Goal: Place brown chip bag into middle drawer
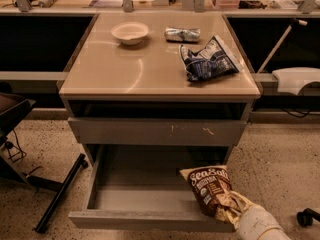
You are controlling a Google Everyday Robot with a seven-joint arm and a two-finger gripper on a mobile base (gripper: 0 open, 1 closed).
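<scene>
Right, on my screen the biggest thing is the cabinet (pixel 125 74), with its tan top filling the upper middle of the view. It stands on a speckled floor (pixel 280 169). Below the top sits a closed drawer front (pixel 155 131) with pale scratch marks. Under that, the middle drawer (pixel 140 220) is pulled well out toward me, with its grey floor open to view and its plain front panel nearest the camera.

The robot's white arm (pixel 260 228) comes in from the bottom right corner. On the tabletop, toward the right edge, a blue-and-white chip bag (pixel 207 60) lies crumpled.

The brown chip bag (pixel 209 189) is at the right front corner of the middle drawer, standing on end and leaning a little to the left. Its white script faces me. Its top sits over the drawer's inside and its lower end crosses the right end of the front panel. I cannot tell whether it touches the drawer.

A white bowl (pixel 130 32) rests near the back left of the tabletop. A small silver packet (pixel 182 34) lies just right of the bowl, near the blue-and-white bag but apart from it.

The gripper (pixel 231 210) is at the bag's lower right end, just past the drawer's front corner, its jaws pinching the brown chip bag.
</scene>
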